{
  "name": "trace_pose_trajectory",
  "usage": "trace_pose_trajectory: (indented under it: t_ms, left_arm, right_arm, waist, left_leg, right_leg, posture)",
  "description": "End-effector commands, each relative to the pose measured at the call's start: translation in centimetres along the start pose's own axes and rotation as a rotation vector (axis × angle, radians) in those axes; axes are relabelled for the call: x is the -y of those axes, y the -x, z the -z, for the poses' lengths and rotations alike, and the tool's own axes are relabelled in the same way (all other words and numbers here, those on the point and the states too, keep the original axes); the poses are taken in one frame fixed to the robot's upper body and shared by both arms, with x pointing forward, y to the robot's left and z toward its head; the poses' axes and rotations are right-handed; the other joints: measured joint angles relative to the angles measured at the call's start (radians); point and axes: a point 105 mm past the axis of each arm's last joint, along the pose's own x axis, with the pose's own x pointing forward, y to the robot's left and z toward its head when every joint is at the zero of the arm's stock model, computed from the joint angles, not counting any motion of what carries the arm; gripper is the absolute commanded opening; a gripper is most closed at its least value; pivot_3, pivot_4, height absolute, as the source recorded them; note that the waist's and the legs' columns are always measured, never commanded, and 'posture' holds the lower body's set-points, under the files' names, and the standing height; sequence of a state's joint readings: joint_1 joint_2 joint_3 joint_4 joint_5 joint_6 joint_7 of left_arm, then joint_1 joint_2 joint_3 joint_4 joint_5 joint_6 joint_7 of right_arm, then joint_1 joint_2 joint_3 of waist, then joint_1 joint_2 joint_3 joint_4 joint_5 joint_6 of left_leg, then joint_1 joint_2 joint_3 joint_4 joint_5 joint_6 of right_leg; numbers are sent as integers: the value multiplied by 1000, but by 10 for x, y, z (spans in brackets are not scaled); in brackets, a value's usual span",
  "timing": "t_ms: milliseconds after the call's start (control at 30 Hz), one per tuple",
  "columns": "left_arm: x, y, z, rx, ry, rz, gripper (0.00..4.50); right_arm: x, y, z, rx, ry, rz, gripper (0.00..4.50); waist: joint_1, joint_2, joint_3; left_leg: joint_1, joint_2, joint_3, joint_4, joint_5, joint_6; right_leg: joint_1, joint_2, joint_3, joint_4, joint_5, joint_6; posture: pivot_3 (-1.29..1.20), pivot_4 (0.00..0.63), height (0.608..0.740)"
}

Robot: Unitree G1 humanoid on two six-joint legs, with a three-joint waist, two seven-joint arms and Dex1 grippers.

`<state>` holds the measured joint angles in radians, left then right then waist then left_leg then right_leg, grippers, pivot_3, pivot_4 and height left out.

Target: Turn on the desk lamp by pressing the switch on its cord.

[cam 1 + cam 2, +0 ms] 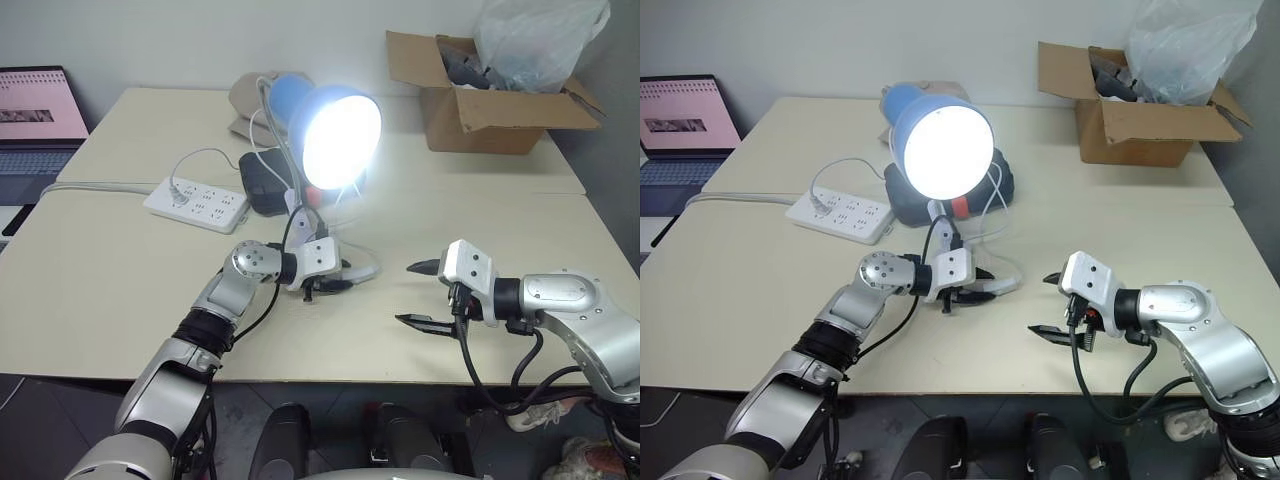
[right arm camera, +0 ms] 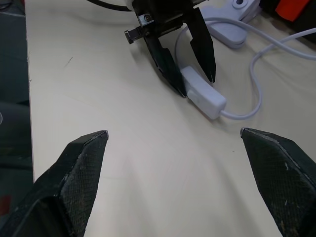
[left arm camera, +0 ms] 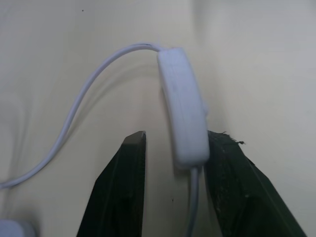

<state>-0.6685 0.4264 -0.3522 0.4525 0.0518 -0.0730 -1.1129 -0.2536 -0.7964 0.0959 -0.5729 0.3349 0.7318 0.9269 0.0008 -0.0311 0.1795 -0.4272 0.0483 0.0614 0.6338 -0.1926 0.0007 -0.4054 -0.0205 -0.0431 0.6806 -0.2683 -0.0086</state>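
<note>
Sitting in the cardboard box [image 1: 480, 112], a plastic bag [image 1: 535, 40].

One desk lamp [image 1: 940, 145], lit. One cord [image 3: 74, 111], thin and white, bearing one inline switch [image 2: 203, 96]. One power strip [image 1: 197, 204], white, with one plug seated in it. One cardboard box [image 1: 490, 105], open, holding one clear plastic bag [image 1: 540, 40]. One laptop [image 1: 685, 125], its screen on. Two tabletops [image 1: 120, 280], butted edge to edge. Two grippers, one left gripper [image 1: 975, 290] and one right gripper [image 1: 1048, 305], each with two black fingers. One dark object lying behind the lamp; its kind cannot be told.
</note>
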Motion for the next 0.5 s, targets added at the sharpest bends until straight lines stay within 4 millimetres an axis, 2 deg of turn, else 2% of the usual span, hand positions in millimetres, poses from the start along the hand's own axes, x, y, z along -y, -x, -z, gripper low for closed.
trace_pose_trajectory:
  t_ms: [33, 167, 267, 333, 500]
  left_arm:
    - [-7, 18, -15, 53, -39, -23, 2893]
    - [-12, 41, -27, 87, -66, -63, 3624]
    - [-4, 70, -29, 59, -27, -49, 3624]
    - [4, 82, -31, 48, -15, -32, 3624]
    - [15, 133, -27, -19, 84, -97, 3624]
  right_arm:
    - [5, 8, -8, 20, 32, 38, 4500]
    - [9, 9, -8, 20, 31, 43, 4500]
    - [15, 12, -10, 26, 34, 50, 4500]
    - [18, 15, -9, 27, 37, 49, 4500]
    - [29, 37, -12, 55, 36, 78, 4500]
  waist:
    - [-1, 0, 0]
    - [-1, 0, 0]
    - [-7, 0, 0]
    - [-9, 0, 0]
    - [-5, 0, 0]
  left_leg:
    - [0, 0, 0, 0, 0, 0]
    - [0, 0, 0, 0, 0, 0]
    - [0, 0, 0, 0, 0, 0]
    - [0, 1, 0, -1, 0, 0]
    - [0, 0, 0, -1, 0, 0]
  right_leg:
    - [0, 0, 0, 0, 0, 0]
    - [0, 0, 0, 0, 0, 0]
    - [0, 0, 0, 0, 0, 0]
    - [-1, 0, 1, 0, 0, 0]
    - [-1, 0, 0, -1, -1, -1]
  posture:
    - [0, 150, 740]
    - [0, 150, 740]
    - [0, 150, 740]
    - [0, 150, 740]
    - [0, 150, 740]
